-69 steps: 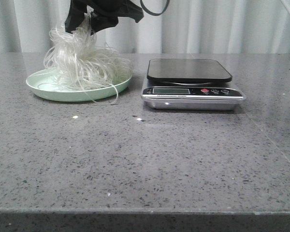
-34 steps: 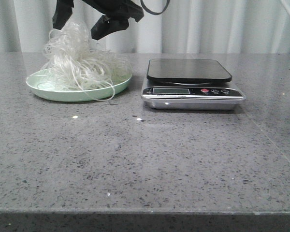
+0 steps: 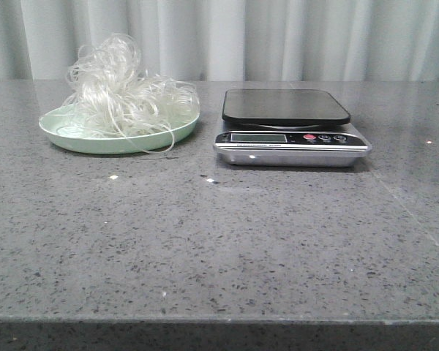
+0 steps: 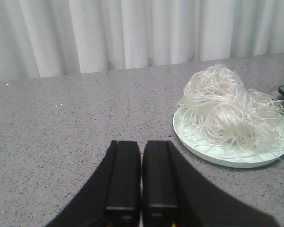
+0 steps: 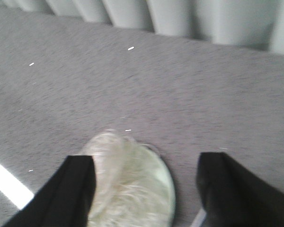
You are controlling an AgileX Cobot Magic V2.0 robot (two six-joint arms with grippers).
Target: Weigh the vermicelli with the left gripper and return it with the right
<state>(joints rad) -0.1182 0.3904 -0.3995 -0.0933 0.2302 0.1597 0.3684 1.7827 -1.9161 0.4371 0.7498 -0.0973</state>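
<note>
We see the vermicelli (image 3: 124, 91) heaped on a pale green plate (image 3: 73, 139) toward the back left of the grey speckled counter (image 3: 219, 241). It is a fluffy, tangled mound of thin, translucent white strands, looping upward in the middle, with a few loose ends trailing over the plate's rim. Just beside the plate, to its right, stands a kitchen scale (image 3: 291, 135) with a bare black platform. In our left wrist view the left gripper (image 4: 141, 179) has its fingers pressed together, holding nothing. In the blurred right wrist view the right gripper (image 5: 144, 182) is spread wide above the plate, empty.
</note>
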